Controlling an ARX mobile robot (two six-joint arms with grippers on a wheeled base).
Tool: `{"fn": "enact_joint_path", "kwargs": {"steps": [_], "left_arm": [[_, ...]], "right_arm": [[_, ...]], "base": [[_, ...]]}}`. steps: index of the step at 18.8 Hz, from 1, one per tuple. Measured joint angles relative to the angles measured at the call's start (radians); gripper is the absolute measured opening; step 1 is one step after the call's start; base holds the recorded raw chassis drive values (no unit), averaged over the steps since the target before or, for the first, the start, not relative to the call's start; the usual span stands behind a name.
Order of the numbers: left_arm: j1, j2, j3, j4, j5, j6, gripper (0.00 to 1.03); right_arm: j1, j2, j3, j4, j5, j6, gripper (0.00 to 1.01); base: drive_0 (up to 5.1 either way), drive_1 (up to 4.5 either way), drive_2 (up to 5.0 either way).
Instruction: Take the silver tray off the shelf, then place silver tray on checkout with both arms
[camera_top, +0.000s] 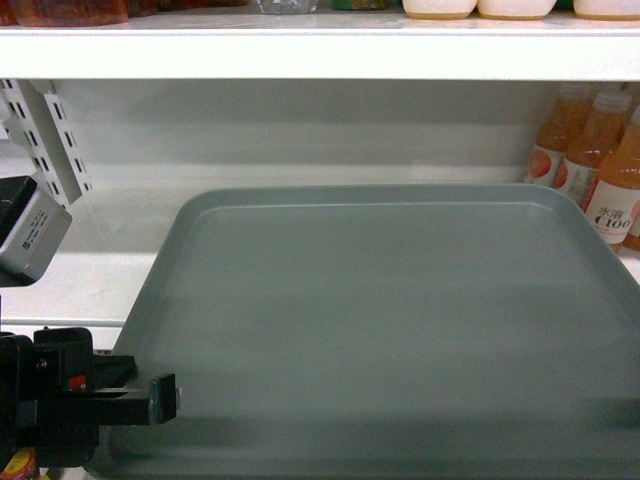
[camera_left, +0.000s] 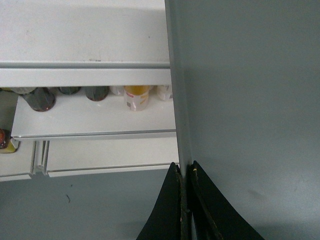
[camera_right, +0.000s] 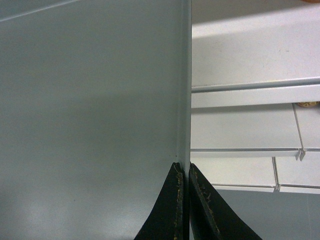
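A: Where was the silver tray (camera_top: 400, 320)?
B: Over the shelf (camera_top: 90, 270), bottles (camera_top: 600, 160) at two o'clock.
A: Grips?
B: Left gripper (camera_left: 187, 200) and right gripper (camera_right: 185, 200) each clamped a tray rim.

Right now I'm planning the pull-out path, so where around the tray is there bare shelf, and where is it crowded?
Bare shelf shows left of the silver tray, between its left rim and the slotted upright, and in a strip behind its far rim. It is crowded at the right rear, where orange juice bottles stand beside the tray's corner. Left gripper and right gripper clamp opposite rims.
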Motion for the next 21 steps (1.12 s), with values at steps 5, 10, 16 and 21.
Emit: {"fn": "enact_joint_path", "kwargs": {"steps": [5, 10, 16, 21], "left_arm": [[0.0, 0.0, 0.0, -0.002, 0.0, 0.0, 0.02], [0.0, 0.0, 0.0, 0.0, 0.0, 0.0, 0.02], [0.0, -0.001, 0.0, 0.004, 0.0, 0.001, 0.02], [0.0, -0.001, 0.0, -0.004, 0.0, 0.001, 0.02]], "right_arm": [[0.0, 0.0, 0.0, 0.001, -0.001, 0.0, 0.02], [0.0, 0.0, 0.0, 0.001, -0.001, 0.0, 0.02], [0.0, 0.0, 0.0, 0.003, 0.0, 0.0, 0.02], [0.0, 0.001, 0.0, -0.001, -0.001, 0.0, 0.02]], "base": [[0.1, -3.82, 4.0], [0.1, -3.75, 4.0], [0.1, -3.83, 4.0], [0.2, -3.72, 4.1]]}}
